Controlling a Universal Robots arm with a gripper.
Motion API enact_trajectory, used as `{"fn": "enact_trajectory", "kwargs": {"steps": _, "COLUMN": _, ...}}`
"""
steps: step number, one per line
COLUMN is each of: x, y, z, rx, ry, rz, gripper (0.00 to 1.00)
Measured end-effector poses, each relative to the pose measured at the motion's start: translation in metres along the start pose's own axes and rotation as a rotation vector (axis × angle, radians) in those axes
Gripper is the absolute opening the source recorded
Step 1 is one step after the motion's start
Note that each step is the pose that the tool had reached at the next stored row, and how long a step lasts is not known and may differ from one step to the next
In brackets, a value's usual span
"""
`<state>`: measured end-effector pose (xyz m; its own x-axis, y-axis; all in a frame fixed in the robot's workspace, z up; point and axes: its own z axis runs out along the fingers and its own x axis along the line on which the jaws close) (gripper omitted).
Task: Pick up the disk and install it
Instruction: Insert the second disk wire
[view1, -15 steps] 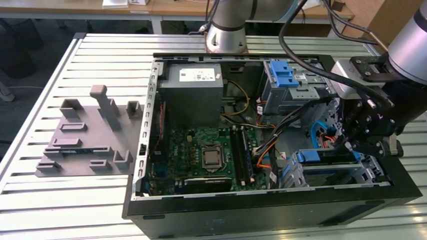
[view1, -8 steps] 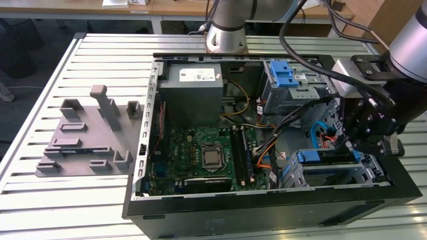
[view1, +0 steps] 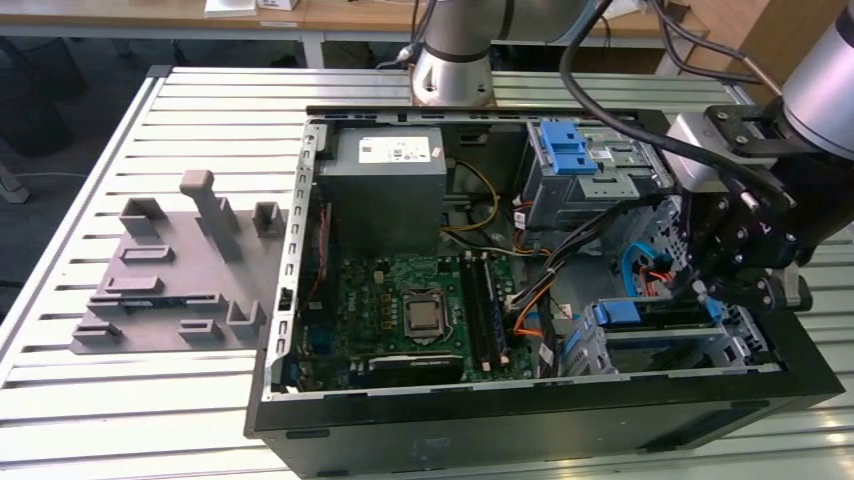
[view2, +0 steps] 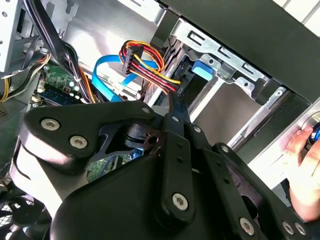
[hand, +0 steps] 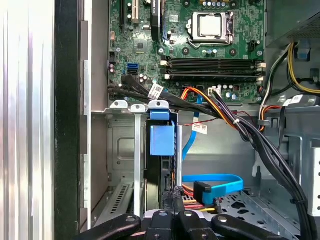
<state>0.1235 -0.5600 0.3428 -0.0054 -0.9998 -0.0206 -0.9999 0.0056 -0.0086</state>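
Inside the case (view1: 534, 420), at the exterior view's right, we have the disk (hand: 161, 150) standing on edge in a slot of the drive cage (hand: 120, 150), its blue carrier tab at the cage's rim. So the pick-up looks done and the seating well along; whether it is fully home we cannot judge. Our gripper (hand: 172, 212) sits just beside the disk's rear edge; the fingers are closed. Room is tight: cage walls flank the disk, and the power cables (hand: 240, 125) and blue data cable (hand: 215, 182) crowd close by. A hand (view2: 305, 165) rests outside the case wall.
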Motion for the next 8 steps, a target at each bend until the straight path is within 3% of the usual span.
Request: {"fn": "enact_trajectory", "kwargs": {"steps": 8, "x": -0.0001, "y": 0.0004, "z": -0.0023, "rx": 0.0000, "ry": -0.0003, "rz": 0.000, "gripper": 0.11}}
